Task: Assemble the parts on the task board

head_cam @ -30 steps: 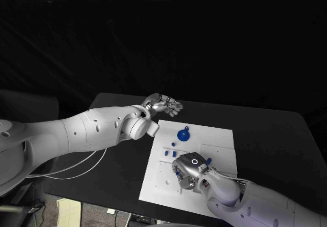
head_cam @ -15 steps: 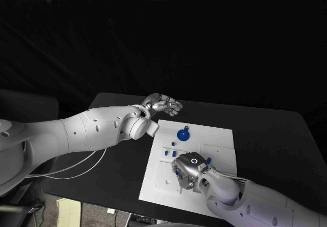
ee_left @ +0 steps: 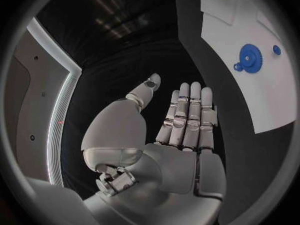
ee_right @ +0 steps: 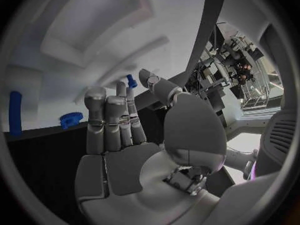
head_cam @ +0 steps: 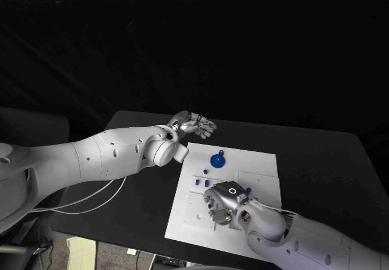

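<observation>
Blue parts sat on the white task board [head_cam: 263, 163], mid-table. Right hand [head_cam: 225, 202] hovered low over the board's near half, fingers partly curled w/ thumb apart; right wrist view showed a small blue peg [ee_right: 131, 80] at the fingertips, but whether it was pinched or just lay beyond them, can't tell. Blue gear [head_cam: 218, 160] lay ahead of that hand, toward the board's far end, w/ a small blue knob just beside it. Left hand [head_cam: 194, 124] was off the board's far corner, flat open, holding nothing; the gear was nearer to it than to the right. Count: 1 gear clear; several small pieces by the right hand [head_cam: 204, 181], partly hidden, no. unsure. Next move probably hinged on the right hand.
</observation>
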Robot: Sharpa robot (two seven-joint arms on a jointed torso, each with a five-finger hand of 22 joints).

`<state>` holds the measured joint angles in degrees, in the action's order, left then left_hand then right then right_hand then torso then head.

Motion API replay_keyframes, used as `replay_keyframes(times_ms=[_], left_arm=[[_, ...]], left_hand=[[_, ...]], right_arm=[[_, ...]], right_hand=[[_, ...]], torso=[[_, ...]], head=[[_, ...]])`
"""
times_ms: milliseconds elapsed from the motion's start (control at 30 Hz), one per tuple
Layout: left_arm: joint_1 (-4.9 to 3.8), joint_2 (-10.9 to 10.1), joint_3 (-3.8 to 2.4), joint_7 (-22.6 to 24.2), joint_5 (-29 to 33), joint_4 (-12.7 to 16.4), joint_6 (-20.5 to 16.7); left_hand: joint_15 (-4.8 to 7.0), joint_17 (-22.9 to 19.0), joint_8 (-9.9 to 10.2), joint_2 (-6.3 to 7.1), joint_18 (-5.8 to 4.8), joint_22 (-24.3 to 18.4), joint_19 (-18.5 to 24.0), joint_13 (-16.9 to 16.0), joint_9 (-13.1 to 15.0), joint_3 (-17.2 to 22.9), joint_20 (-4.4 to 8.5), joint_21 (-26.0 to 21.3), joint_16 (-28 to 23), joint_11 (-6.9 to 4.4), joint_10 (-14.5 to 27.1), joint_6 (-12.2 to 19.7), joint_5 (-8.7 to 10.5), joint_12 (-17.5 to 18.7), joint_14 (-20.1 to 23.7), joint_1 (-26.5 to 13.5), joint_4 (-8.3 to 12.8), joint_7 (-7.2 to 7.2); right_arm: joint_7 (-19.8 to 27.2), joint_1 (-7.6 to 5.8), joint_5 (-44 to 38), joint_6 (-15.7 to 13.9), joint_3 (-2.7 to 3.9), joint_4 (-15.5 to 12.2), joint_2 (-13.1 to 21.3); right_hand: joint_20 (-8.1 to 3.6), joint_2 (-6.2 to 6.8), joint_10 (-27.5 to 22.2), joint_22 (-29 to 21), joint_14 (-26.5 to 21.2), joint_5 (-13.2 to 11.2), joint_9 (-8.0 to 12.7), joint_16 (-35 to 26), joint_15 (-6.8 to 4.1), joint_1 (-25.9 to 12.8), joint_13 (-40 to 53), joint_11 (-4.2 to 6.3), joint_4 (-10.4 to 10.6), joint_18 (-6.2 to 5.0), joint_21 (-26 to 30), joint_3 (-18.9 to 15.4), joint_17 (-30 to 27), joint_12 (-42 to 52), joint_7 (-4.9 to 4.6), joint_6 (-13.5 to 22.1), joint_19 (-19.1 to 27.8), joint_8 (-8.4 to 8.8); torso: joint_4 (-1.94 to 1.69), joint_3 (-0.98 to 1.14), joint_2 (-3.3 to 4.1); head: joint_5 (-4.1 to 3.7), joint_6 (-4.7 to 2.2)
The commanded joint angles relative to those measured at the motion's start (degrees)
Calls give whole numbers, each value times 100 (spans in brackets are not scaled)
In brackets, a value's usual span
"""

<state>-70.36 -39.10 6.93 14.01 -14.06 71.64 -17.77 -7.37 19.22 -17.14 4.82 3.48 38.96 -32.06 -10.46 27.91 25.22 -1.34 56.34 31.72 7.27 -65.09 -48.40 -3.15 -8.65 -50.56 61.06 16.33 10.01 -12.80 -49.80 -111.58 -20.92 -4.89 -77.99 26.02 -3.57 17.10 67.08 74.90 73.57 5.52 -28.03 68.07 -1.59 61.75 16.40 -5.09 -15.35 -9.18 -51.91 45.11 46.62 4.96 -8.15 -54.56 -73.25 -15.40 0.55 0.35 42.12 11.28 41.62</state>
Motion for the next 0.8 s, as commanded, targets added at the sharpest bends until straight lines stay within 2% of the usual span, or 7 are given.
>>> replay_keyframes(times_ms=[33,233,400,533,633,700,800], left_arm=[[-8,-2,-5,45,32,14,-13],[-8,-24,-5,40,32,22,-23],[-8,-25,-5,43,32,22,-17],[-8,-25,-5,48,32,3,-12],[-8,-22,-4,73,32,-30,-25],[-8,-26,-4,75,30,-52,-26],[-8,-50,-2,72,30,-64,-24]], left_hand=[[0,7,-28,5,111,5,16,7,-6,-3,-30,-32,-20,16,36,27,-3,23,-43,-46,-14,-8],[0,10,-29,8,111,6,15,7,-6,-2,-29,-32,-22,16,35,27,-2,22,-45,-45,-12,-9],[0,13,-30,11,111,7,15,7,-6,-2,-29,-32,-25,16,35,27,-2,22,-46,-45,-11,-9],[0,15,-30,12,111,7,15,8,-6,-2,-29,-32,-26,15,35,27,-2,22,-47,-44,-11,-9],[0,16,-30,12,111,8,14,8,-6,-2,-29,-32,-28,15,34,27,-2,21,-48,-45,-12,-9],[0,17,-31,12,111,8,14,8,-6,-2,-29,-32,-28,15,34,27,-2,21,-48,-45,-12,-9],[1,19,-31,14,111,8,14,8,-7,0,-28,-32,-30,15,34,27,-3,21,-49,-40,-9,-10]], right_arm=[[51,-14,196,-97,-5,-62,51],[-7,-120,246,-226,7,-361,263],[3,-284,432,-215,81,-690,548],[254,-548,1346,240,140,-807,823],[313,-743,1579,445,207,-951,1132],[498,-946,2109,869,216,-967,1341],[502,-1138,2587,1054,216,-960,1569]], right_hand=[[56,5,-129,27,13,65,31,-34,68,-43,-54,-52,-25,-582,54,-69,-17,-62,-132,201,-24,54],[59,8,-141,1,21,20,46,-47,79,33,-110,-63,-34,-582,92,-36,-34,-77,-147,235,-40,58],[62,10,-123,-9,28,-29,48,-49,78,41,-132,-62,-26,-582,105,-27,-40,-71,-146,231,-53,46],[71,1,85,-24,47,-159,36,-55,20,55,-138,-2,93,-582,125,49,-54,31,-105,135,-94,-27],[59,-23,127,-22,79,-15,53,-40,-2,74,-168,19,200,-582,117,47,-54,45,-105,134,-144,-36],[57,-25,127,-21,79,-8,55,-40,-1,74,-171,20,202,-582,117,40,-53,45,-105,134,-145,-37],[43,-55,92,-16,91,-125,69,-23,3,30,-193,15,217,-582,103,-54,-46,23,-118,172,-174,-21]], torso=[[-3,0,2],[-5,-2,3],[5,1,-3],[0,0,-2],[13,-2,-13],[17,2,-17],[21,8,-23]], head=[[0,1],[-2,-9],[-19,-44],[-76,-58],[-97,-95],[-122,-124],[-150,-128]])
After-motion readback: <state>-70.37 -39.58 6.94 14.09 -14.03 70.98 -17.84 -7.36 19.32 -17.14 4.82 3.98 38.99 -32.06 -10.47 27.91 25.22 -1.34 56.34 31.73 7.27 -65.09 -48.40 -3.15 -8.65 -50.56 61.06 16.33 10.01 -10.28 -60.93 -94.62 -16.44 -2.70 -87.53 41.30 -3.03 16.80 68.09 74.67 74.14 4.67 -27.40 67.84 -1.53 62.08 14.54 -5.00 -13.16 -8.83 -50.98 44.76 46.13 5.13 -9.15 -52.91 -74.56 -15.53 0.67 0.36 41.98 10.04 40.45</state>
